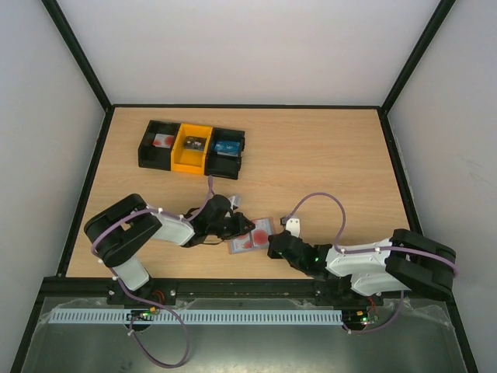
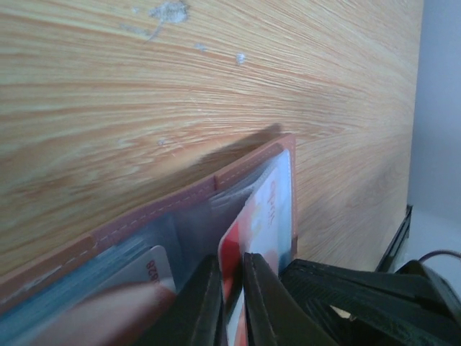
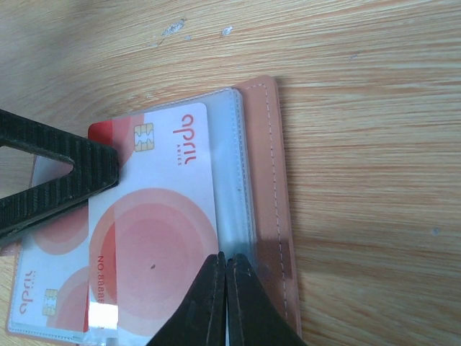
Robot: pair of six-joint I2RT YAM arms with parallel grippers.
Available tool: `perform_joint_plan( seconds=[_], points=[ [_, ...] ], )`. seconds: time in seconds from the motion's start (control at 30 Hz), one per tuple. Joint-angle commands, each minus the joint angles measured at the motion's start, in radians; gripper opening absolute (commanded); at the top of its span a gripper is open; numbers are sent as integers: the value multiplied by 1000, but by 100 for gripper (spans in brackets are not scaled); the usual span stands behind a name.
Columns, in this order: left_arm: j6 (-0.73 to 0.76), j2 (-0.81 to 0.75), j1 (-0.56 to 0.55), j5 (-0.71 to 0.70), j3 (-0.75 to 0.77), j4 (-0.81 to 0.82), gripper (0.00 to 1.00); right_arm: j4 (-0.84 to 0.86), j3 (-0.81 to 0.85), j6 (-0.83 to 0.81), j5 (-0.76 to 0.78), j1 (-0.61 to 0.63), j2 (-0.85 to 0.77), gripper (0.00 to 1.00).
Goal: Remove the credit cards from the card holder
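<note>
The card holder [image 1: 260, 230] lies open on the table, mauve-brown rim [image 3: 268, 180] around clear pockets. A white credit card with pink-red circles [image 3: 155, 209] sticks partway out of its pocket. My left gripper [image 2: 232, 288] is shut on this card's edge [image 2: 265, 213]; one of its fingers [image 3: 61, 169] shows in the right wrist view. A second card [image 3: 39, 292] sits in the other pocket, also in the left wrist view [image 2: 148, 267]. My right gripper [image 3: 225, 263] is shut, its tips pressed on the holder's clear pocket edge beside the card.
A row of bins stands at the back left: black [image 1: 158, 144], yellow [image 1: 192, 148], black [image 1: 226, 148], each with small items. Both arms meet over the holder near the table's front edge [image 1: 233, 277]. Black frame rails border the table.
</note>
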Motion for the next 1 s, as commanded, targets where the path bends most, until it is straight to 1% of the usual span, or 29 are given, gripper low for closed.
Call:
perform_joint_plan(
  seconds=[0.0,0.03,0.07,0.27,0.37,0.43,0.5,0.57,0.97],
  points=[
    [-2,-1,-8,-14,-19,25,6,-43,-31,16,-9,-4,19,3],
    [-1,-2,-8,-14,-20,25,3,-42,-30,17,-7,-4,20,3],
    [-4,-3,-7,-14,-22,25,3,-42,-32,19,-7,-4,23,3],
    [-12,-13,-8,0,-39,45,3,-35,-35,23,-2,-3,31,3],
    [8,-22,-3,-6,-39,21,3,-37,-35,22,-2,-3,31,3],
    [15,-30,0,-6,-42,11,6,-38,-35,23,-1,-4,29,3],
    [18,-37,5,-5,-47,10,7,-38,-38,25,-1,-4,26,3],
    [23,-47,7,-5,-50,9,3,-39,-40,25,1,-4,22,3],
    [46,-88,18,-15,-61,-59,3,-41,-39,27,4,-3,23,3]
  ],
)
